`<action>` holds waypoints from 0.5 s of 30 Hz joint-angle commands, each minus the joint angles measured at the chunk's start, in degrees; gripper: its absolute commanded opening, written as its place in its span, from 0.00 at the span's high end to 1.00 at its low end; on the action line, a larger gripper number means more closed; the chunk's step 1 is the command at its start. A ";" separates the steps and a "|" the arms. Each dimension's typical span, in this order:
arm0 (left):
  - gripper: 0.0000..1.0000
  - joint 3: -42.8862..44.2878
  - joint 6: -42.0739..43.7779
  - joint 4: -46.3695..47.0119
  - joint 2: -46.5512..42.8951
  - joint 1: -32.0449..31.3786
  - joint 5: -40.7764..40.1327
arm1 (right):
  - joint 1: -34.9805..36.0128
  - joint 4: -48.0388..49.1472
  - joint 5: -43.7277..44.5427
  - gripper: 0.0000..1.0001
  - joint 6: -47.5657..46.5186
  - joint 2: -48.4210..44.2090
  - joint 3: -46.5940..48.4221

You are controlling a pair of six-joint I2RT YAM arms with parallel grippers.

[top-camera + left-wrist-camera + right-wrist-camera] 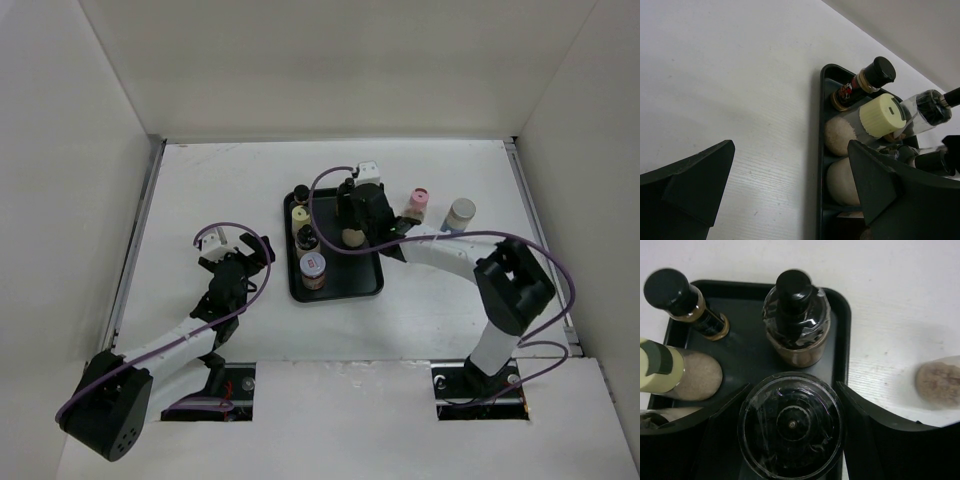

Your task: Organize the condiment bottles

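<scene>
A black tray (368,285) holds several condiment bottles: a yellow-capped one (299,213), a dark-capped one (306,238) and a red-labelled one (314,268). My right gripper (358,212) hangs over the tray's far right part. In the right wrist view it (792,387) is shut on a wide bottle with a clear-topped black cap (790,425), one finger on each side. A dark plastic-wrapped bottle (795,315) stands just beyond it. My left gripper (250,262) is open over bare table left of the tray, nothing between its fingers (690,185).
A pink-capped bottle (418,203) and a grey-capped bottle (460,213) stand on the table right of the tray. White walls enclose the table on three sides. The tray's left rim (821,150) lies close to my left gripper's right finger.
</scene>
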 commanded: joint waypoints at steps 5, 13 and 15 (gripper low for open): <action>0.00 -0.01 -0.56 2.88 -0.58 0.53 0.57 | 0.51 11.11 3.72 0.37 -0.48 3.93 3.27; 0.00 0.08 -0.65 3.23 -0.31 0.26 0.66 | -0.10 8.48 3.02 0.03 -0.49 -6.60 -2.52; 0.00 0.17 -0.74 3.23 -0.14 0.26 0.40 | -2.38 7.60 3.46 0.03 0.39 -10.46 -4.71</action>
